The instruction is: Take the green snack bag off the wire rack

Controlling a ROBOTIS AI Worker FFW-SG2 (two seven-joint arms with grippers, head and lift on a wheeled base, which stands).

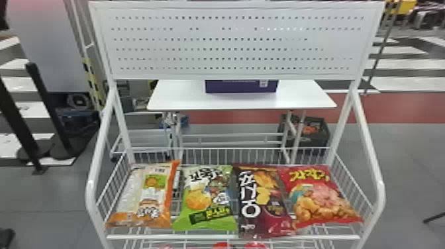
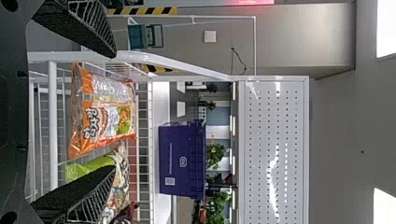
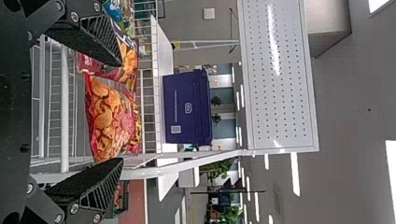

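Note:
The green snack bag (image 1: 208, 198) lies in the wire rack (image 1: 231, 237), second from the left, between an orange-and-clear bag and a dark red one. In the left wrist view the green bag (image 2: 91, 167) is partly covered by one finger of my left gripper (image 2: 115, 112), which stands open in front of the rack with nothing held. My right gripper (image 3: 122, 112) is also open and holds nothing; beyond its fingers are the red bag and the dark red bag.
An orange-and-clear bag (image 1: 145, 195), a dark red bag (image 1: 261, 202) and a red bag (image 1: 321, 195) share the basket. White side rails (image 1: 366, 139) rise on both sides to a perforated panel (image 1: 231, 43). Behind stands a white table (image 1: 178, 97) with a purple box (image 1: 241, 86).

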